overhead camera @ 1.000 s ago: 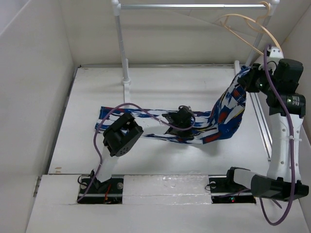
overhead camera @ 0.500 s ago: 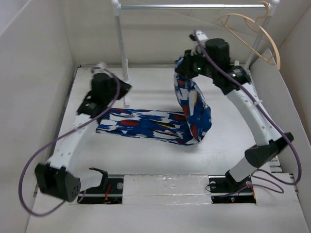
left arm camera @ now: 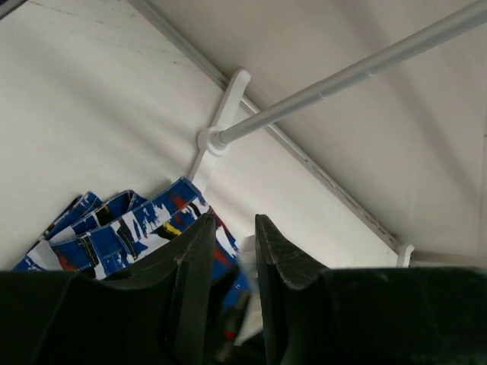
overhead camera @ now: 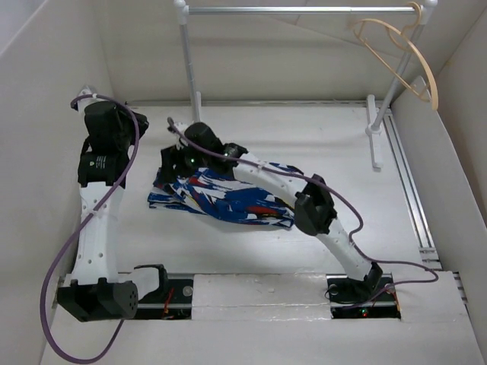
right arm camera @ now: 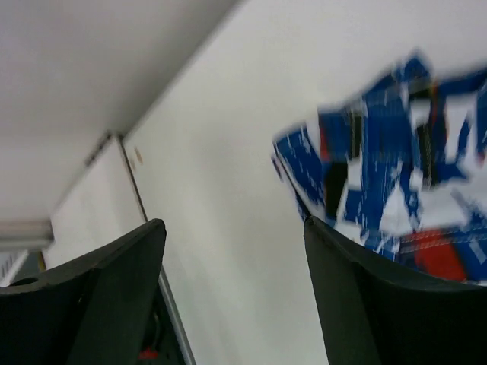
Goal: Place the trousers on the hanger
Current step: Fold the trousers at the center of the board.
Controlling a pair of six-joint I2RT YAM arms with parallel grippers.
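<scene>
The trousers (overhead camera: 228, 199) lie crumpled on the table (overhead camera: 319, 152) toward its left edge (the hanger (overhead camera: 399, 49) hangs from the rail (overhead camera: 297, 10) over the far right corner); the right gripper (right arm camera: 232, 228) sits at their left end with fingers spread wide and empty, and the left gripper (left arm camera: 234, 222) is raised with fingers narrowly parted, holding nothing

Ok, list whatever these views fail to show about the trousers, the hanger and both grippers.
- Trousers: in the top view the right arm covers their far edge; in the right wrist view motion blur smears the pattern.
- Hanger: top view only; its hook at the rail is too small to tell how it sits.
- Right gripper: in the top view its housing hides the fingertips, so contact with the trousers is unclear.
- Left gripper: in the top view the fingers are too small to make out.
</scene>
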